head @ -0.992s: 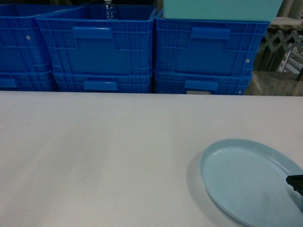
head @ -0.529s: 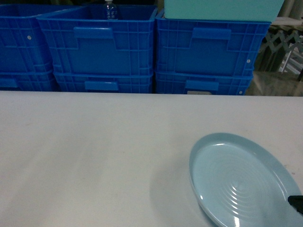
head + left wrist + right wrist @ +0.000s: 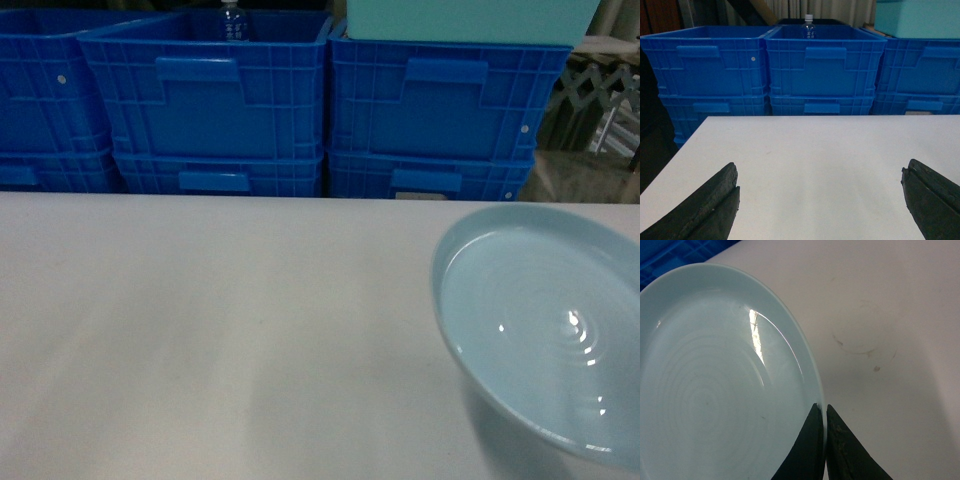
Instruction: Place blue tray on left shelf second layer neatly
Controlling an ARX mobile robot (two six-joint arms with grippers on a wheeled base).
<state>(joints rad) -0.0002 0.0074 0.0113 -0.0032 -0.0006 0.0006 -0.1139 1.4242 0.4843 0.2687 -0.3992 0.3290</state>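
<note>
Fingers of my right gripper (image 3: 824, 412) pinch the rim of the blue tray (image 3: 715, 385), one finger inside and one outside. I hold the tray up off the white table (image 3: 200, 330), tipped, on the right side in the head view. My left gripper (image 3: 820, 200) is spread wide with nothing between its fingers, well above the table. Past the table's far edge stand stacked dark-blue crates (image 3: 220, 100). A small bottle (image 3: 810, 27) stands in one crate, and a mint-green bin (image 3: 465, 20) sits on top of another.

Pale-blue tray (image 3: 540, 330), dark-blue ribbed crates (image 3: 215, 95), white table (image 3: 200, 330).
</note>
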